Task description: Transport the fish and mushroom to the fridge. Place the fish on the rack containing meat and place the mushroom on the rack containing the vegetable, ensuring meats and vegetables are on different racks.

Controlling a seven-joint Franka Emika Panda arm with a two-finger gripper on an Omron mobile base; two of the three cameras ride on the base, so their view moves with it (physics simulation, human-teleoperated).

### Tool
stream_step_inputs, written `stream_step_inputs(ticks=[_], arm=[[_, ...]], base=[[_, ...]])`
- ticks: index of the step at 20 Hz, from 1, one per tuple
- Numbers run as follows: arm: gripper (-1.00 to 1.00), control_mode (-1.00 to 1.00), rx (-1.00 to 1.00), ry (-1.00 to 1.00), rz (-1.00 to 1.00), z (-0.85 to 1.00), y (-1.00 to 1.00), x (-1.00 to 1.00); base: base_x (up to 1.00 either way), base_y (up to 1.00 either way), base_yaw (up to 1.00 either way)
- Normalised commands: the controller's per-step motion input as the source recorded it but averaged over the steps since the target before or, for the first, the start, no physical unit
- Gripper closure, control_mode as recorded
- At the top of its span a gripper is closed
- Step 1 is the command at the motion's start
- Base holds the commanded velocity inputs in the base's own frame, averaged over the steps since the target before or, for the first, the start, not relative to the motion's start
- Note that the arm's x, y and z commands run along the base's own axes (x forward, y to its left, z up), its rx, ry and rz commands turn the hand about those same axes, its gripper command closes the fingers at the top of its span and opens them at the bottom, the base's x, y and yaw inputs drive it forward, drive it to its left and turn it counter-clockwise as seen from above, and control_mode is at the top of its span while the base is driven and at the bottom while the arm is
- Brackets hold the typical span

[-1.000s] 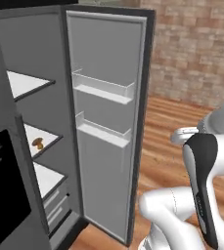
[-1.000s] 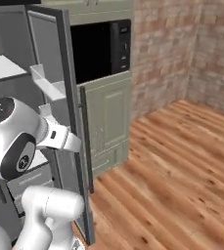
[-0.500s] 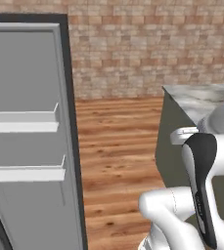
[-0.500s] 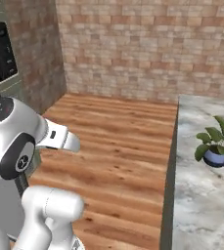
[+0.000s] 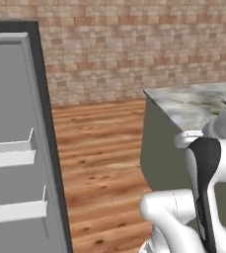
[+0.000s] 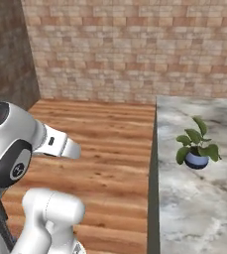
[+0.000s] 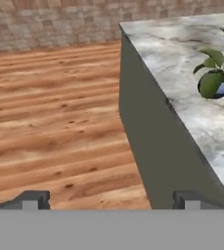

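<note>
At the far left of the left base view stands the open grey metal fridge door (image 5: 16, 148), its inner face carrying two white door shelves (image 5: 11, 153), one above the other, with a dark rubber edge down its right side; this is the fridge part of the task, and it lies off to the left of the claw, well apart from it. The fish and the mushroom cannot be made out anywhere. Between the door and the claw stretches the warm brown plank floor (image 7: 55, 112), running back to a wall of pale red and tan bricks (image 6: 135, 44). The claw (image 7: 111, 200) looks out low over that floor, and its two small dark fingertips (image 7: 33, 199) stand at their widest, far apart at either side of the hand view, with nothing between them and nothing held. Just to the right of the claw rises the dark grey side of the table (image 7: 157, 146), whose top is mottled grey-white marble (image 6: 194, 198). Further right and ahead of the claw, on that marble top, sits a small green-leaved plant in a rounded blue-and-white pot (image 6: 197, 149), upright, well back from the near edge of the table. The white arm with its dark joints rises in the foreground of both base views.
</note>
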Motion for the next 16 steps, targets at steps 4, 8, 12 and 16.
stream_step_inputs(ticks=[4,8,12,16], arm=[[-1.0,1.0,0.0,0.0,0.0,0.0,0.0,0.0],[-1.0,1.0,0.0,0.0,0.0,0.0,0.0,0.0],[-1.0,1.0,0.0,0.0,0.0,0.0,0.0,0.0],[-1.0,1.0,0.0,0.0,0.0,0.0,0.0,0.0]], base=[[1.0,-0.01,-0.03],[1.0,-0.07,-0.01],[1.0,-0.32,0.0],[1.0,-0.05,0.0]])
